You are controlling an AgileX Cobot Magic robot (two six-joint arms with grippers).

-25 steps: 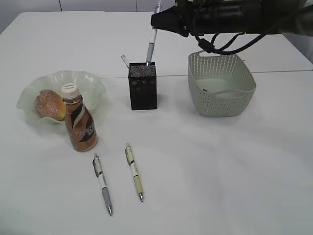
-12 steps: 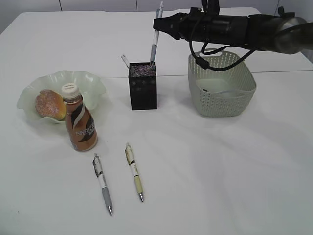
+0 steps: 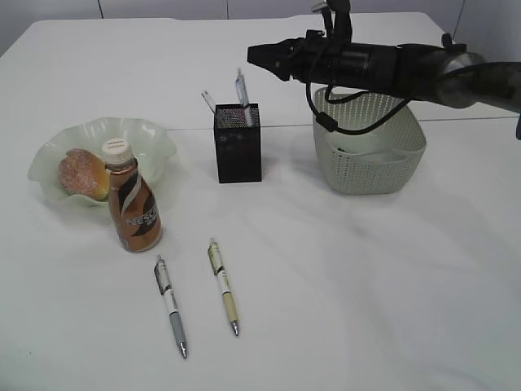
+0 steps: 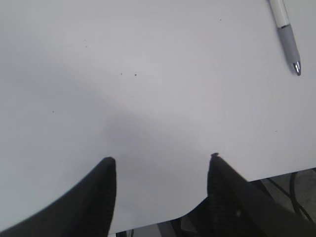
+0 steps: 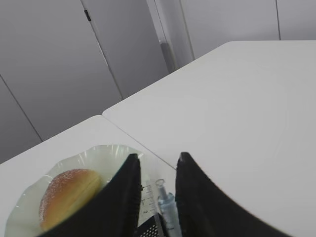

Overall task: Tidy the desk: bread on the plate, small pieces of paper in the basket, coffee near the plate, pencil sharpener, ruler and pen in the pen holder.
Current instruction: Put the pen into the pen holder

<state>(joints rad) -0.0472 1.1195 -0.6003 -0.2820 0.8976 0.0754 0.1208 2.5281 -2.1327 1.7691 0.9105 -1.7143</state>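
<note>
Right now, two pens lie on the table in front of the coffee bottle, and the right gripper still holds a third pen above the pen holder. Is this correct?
Only the last part is wrong. The exterior view shows the third pen standing inside the pen holder, and the right gripper is open and empty above it. The two pens do lie in front of the coffee bottle.
</note>
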